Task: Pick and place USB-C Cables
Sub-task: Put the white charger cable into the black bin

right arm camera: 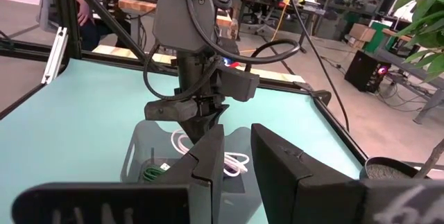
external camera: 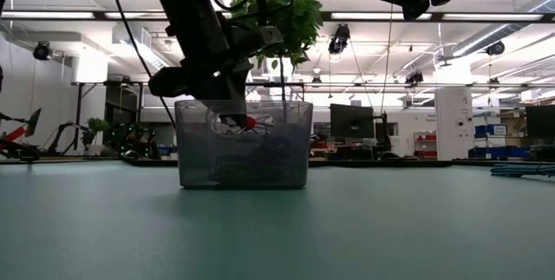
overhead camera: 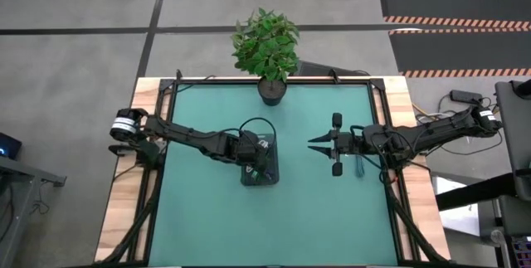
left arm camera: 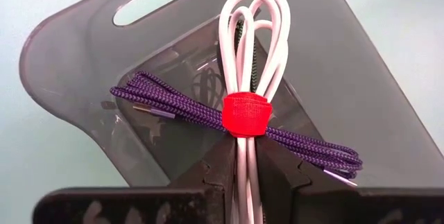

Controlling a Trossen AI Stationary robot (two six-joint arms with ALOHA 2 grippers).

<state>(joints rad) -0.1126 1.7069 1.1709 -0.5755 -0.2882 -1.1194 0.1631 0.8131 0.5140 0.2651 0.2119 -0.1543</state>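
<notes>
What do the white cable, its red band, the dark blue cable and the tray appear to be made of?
White cable, held over the tray by the left gripper: smooth, slightly glossy plastic jacket.
Red band: fabric strap, matte with a visible weave, possibly hook-and-loop.
Dark blue cable: braided textile sleeve, shown by its ridged pattern.
Tray: translucent smoky-grey plastic, glossy, with a moulded handle slot.

White cable [left arm camera: 248,57] has a bright red band [left arm camera: 245,114], the braided one [left arm camera: 194,106] is dark blue-purple, tray [left arm camera: 83,64] is smoky translucent grey, tabletop [overhead camera: 216,218] is teal, plant [overhead camera: 265,42] is leafy green.
</notes>
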